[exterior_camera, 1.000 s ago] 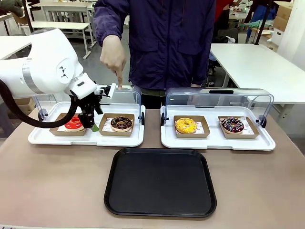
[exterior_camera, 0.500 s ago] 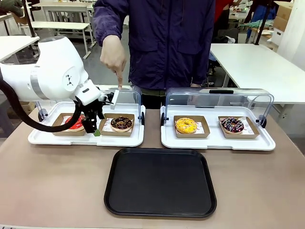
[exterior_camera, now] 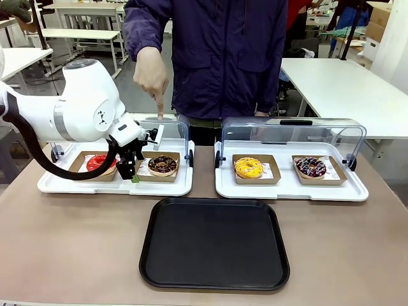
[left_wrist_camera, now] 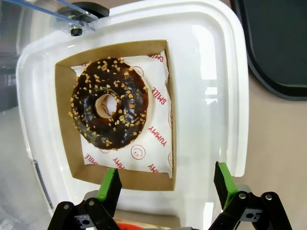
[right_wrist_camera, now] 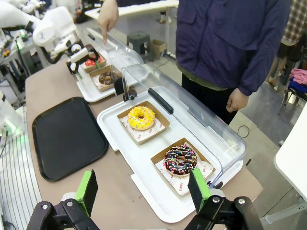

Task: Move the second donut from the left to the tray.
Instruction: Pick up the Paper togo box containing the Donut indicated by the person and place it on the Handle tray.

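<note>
Beyond the brown tabletop point(exterior_camera: 70, 255), white tables point(exterior_camera: 344, 95) are seen standing on a grey floor point(exterior_camera: 131, 89), cardboard boxes point(exterior_camera: 380, 16) are stacked at the far right, and the room is brightly, evenly lit.

Glossy glaze on the donut point(left_wrist_camera: 109, 109), matt brown cardboard point(left_wrist_camera: 63, 125) under it; the tray point(exterior_camera: 214, 243) is smooth black plastic, the counter point(exterior_camera: 357, 255) matt.

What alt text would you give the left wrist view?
Seen from above, the open left gripper hangs above a chocolate-glazed donut with light specks, sitting untouched on printed paper in a brown cardboard tray on a white tray. A corner of the black tray shows at upper right, on the tan table.
</note>
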Controlling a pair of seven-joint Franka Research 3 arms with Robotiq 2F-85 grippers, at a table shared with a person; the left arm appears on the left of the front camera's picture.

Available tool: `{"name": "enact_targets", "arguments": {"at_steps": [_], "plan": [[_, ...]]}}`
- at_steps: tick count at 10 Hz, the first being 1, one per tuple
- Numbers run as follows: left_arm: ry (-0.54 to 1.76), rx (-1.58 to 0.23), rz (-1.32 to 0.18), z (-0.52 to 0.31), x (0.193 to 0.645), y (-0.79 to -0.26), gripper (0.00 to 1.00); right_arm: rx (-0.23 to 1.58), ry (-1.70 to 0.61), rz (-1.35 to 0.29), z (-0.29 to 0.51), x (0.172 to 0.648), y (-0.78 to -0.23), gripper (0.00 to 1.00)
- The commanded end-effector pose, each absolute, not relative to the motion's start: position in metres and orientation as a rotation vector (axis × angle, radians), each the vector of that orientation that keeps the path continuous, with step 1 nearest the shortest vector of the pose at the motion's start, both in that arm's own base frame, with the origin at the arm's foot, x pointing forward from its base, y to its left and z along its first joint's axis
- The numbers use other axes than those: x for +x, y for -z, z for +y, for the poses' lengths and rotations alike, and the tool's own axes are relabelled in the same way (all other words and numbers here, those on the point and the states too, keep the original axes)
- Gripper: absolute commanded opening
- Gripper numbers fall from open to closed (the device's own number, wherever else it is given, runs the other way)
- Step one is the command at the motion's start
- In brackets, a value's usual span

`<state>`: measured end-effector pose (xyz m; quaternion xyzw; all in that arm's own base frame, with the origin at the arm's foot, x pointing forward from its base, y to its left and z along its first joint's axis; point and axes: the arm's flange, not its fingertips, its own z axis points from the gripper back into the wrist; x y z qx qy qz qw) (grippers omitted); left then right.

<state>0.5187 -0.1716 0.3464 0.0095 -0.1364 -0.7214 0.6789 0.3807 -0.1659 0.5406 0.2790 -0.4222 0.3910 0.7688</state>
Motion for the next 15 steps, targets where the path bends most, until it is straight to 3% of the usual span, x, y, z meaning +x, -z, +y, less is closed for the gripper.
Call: {"name": "enact_targets", "arguments": {"at_steps": [1, 13, 14, 15], "plan": [[1.611, 0.045, -0.293, -0.174, 0.522, -0.344, 1.00, 0.599, -0.872, -0.933, -0.166, 0.382, -0.541, 1.00], [1.604, 0.031, -0.274, -0.173, 0.547, -0.315, 1.00, 0.599, -0.872, -0.933, -0.166, 0.382, -0.541, 1.00], [1.607, 0.019, -0.257, -0.172, 0.546, -0.317, 0.40, 0.599, -0.872, -0.933, -0.166, 0.382, -0.541, 1.00], [1.605, 0.005, -0.254, -0.171, 0.546, -0.319, 0.40, 0.599, -0.872, -0.933, -0.166, 0.382, -0.541, 1.00]]}}
